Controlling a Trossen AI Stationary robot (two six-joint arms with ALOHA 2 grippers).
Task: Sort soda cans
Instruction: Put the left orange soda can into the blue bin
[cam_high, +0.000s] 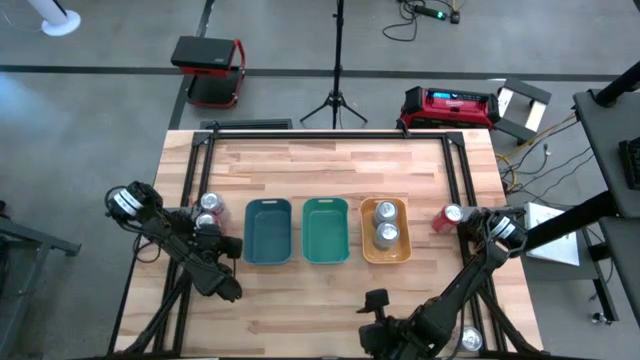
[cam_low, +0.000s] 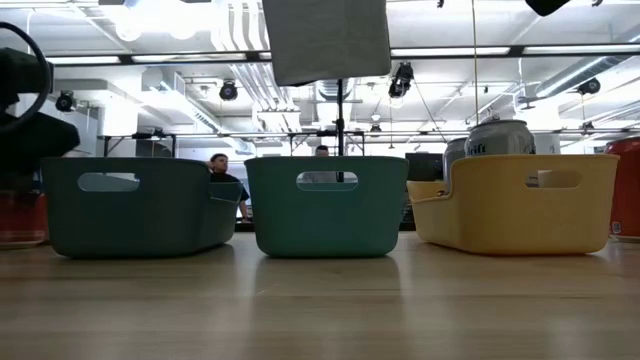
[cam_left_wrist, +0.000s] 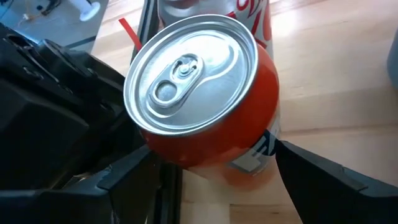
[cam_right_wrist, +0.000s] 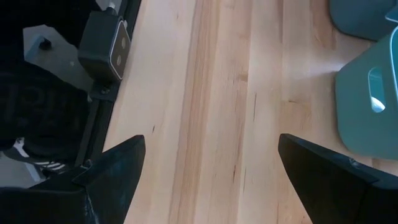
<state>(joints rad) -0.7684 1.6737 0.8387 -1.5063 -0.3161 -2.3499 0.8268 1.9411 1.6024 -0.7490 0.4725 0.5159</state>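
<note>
A red soda can (cam_left_wrist: 205, 106) with a silver top stands on the table at the left, between the open fingers of my left gripper (cam_left_wrist: 211, 152) (cam_high: 207, 228). A silver can with red lettering (cam_left_wrist: 211, 12) (cam_high: 210, 203) stands just beyond it. Two silver cans (cam_high: 385, 222) (cam_low: 500, 135) stand in the orange tray (cam_high: 402, 245). Another red can (cam_high: 447, 217) (cam_low: 625, 190) stands right of that tray. One more can (cam_high: 470, 340) sits at the near right edge. My right gripper (cam_right_wrist: 211, 149) (cam_high: 375, 300) hangs open over bare wood near the front edge. My left gripper's fingers (cam_left_wrist: 134, 168) stand on either side of the red can's lower wall (cam_left_wrist: 186, 155), coming from above at a slant. The can stands upright on the table. Whether the fingertips touch its wall, I cannot tell.
A dark teal tray (cam_high: 268, 232) (cam_low: 135, 205) and a lighter teal tray (cam_high: 325, 230) (cam_low: 325, 205) stand side by side left of the orange tray. Black frame rails (cam_high: 190, 170) run along the table's left and right sides. Bare wood lies behind the trays.
</note>
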